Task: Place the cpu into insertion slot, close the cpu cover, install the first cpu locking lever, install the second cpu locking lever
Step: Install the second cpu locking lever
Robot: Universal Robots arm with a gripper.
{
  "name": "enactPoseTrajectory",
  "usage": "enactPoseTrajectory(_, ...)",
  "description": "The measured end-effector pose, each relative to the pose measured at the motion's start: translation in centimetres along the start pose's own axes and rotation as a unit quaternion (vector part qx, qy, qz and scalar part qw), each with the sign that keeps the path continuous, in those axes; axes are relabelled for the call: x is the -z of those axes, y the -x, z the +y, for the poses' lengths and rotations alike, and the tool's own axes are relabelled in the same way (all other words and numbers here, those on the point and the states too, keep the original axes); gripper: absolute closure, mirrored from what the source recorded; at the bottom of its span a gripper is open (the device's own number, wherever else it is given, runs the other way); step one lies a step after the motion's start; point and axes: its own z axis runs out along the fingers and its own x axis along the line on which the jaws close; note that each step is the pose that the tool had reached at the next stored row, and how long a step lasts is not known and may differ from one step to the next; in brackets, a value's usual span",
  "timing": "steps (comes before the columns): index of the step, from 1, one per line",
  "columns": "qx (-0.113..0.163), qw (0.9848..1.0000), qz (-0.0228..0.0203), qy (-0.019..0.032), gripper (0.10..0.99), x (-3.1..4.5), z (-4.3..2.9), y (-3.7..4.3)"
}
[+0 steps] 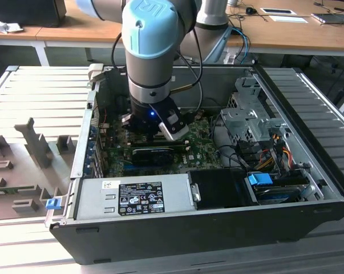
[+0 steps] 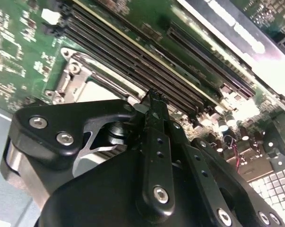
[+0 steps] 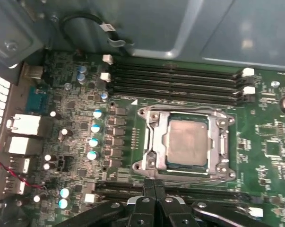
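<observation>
- Green motherboard (image 3: 76, 118) carries capacitors, then the socket.
- Silver cpu cover (image 3: 154, 142) lies shut over the insertion slot (image 3: 227, 172), framing the tan cpu (image 3: 187, 142).
- Black claw (image 3: 154, 189), fingers pressed together, sits at the socket's edge.

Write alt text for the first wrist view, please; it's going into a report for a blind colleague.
A pale metallic cpu sits in the square insertion slot on a green motherboard, with the silver cpu cover closed down around it. The black gripper, fingers together, sits at the socket's near edge; rows of long black memory slots run beyond the socket.
</observation>
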Motion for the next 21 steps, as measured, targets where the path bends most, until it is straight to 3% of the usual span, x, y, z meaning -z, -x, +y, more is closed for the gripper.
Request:
enactPoseTrajectory(2, 0.0, 1.0, -0.0005, 0.0042, 0.98, -0.16, -0.03, -0.05)
enactPoseTrajectory(6, -0.001, 0.9998, -0.0019, 0.0172, 0.98, -0.4, -0.18, -0.26)
enactPoseTrajectory(9, -0.002, 0.9995, -0.0031, 0.0303, 0.98, -0.55, -0.81, -0.41)
enactPoseTrajectory(11, -0.002, 0.9992, -0.004, 0.0407, 0.98, -0.68, -0.88, -0.57)
enactPoseTrajectory(12, -0.002, 0.9991, -0.0043, 0.0433, 0.98, -0.84, -0.9, -0.58)
enactPoseTrajectory(21, -0.002, 0.9989, -0.0045, 0.0464, 0.98, -1.71, -0.68, -0.92)
